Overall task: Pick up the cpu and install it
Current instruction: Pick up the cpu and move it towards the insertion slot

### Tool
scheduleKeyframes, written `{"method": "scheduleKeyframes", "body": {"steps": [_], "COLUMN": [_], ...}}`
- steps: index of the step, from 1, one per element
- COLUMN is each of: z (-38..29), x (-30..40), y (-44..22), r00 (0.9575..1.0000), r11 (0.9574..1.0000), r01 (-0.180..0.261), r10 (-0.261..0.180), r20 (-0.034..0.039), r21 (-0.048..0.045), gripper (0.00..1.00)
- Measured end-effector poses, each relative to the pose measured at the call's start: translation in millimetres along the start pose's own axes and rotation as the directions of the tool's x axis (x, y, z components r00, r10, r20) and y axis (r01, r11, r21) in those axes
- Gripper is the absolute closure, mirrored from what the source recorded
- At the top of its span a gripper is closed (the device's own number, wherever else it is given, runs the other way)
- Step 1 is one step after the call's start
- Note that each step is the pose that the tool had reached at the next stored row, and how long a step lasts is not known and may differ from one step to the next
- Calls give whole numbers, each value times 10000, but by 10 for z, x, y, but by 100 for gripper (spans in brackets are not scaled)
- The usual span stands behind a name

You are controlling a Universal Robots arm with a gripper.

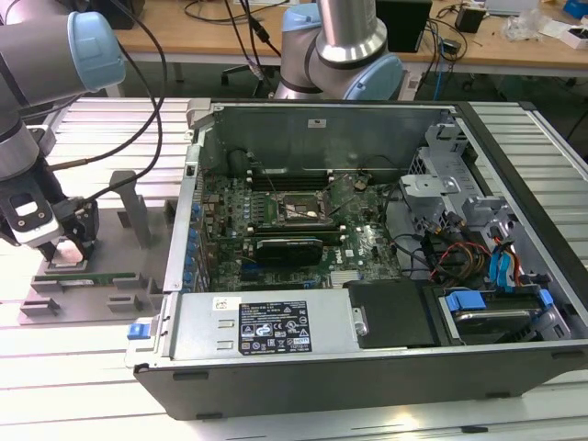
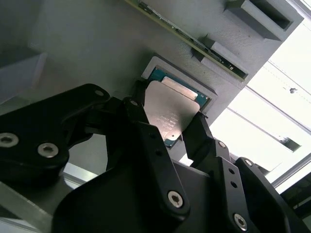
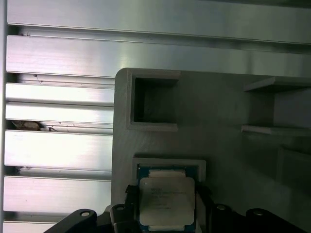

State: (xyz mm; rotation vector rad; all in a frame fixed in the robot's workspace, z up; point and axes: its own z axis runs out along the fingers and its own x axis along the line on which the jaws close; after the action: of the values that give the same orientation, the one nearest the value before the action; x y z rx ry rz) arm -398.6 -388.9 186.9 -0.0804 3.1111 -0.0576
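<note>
Where the exterior view takes in the whole bench, the gripper (image 1: 66, 246) is seen low over a grey holder plate (image 1: 110, 289) at the exterior view's left, and the cpu (image 1: 64, 252) is made out as a pale patch between its fingers. A green memory stick (image 1: 101, 274) is laid along the plate just beside it. The black socket frame (image 1: 294, 209) is found on the motherboard inside the open computer case (image 1: 514, 138), well apart from the gripper and towards the exterior view's right, with the case wall between the 2. Case and plate are both carried on a table of aluminium slats (image 1: 92, 367); a wooden desk (image 1: 184, 37) strewn with cables is seen behind.

In the second wrist view, the cpu (image 2: 170, 114) is shown lid-up, directly between the 2 fingers (image 2: 141, 126). The jaws are drawn narrow, and 1 finger is set against each of 2 opposite edges, so the chip is judged to be gripped. Being nearly square, it offers no long axis; it is simply spanned edge to edge. Its far edge is framed by the raised rim of a pocket (image 2: 160, 65) in the plate. Whether it is seated or just lifted cannot be told.

In the first wrist view, the cpu (image 3: 167, 201) is again flanked closely on both sides, the pocket rim (image 3: 170, 162) showing beyond it. A square recess (image 3: 153, 99) is seen further along the plate, and bare slats lie beside.
</note>
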Motion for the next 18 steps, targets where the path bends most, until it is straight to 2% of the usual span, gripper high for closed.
{"method": "scheduleKeyframes", "body": {"steps": [3,6,18], "z": [-9,-58,-376], "x": [-1,-2,-11], "y": [0,-2,-13], "r00": [10000,10000,10000], "r11": [10000,10000,10000], "r01": [1,1,1], "r10": [-1,-1,-1], "r20": [2,1,0], "r21": [3,4,11], "gripper": [45,45,45]}}
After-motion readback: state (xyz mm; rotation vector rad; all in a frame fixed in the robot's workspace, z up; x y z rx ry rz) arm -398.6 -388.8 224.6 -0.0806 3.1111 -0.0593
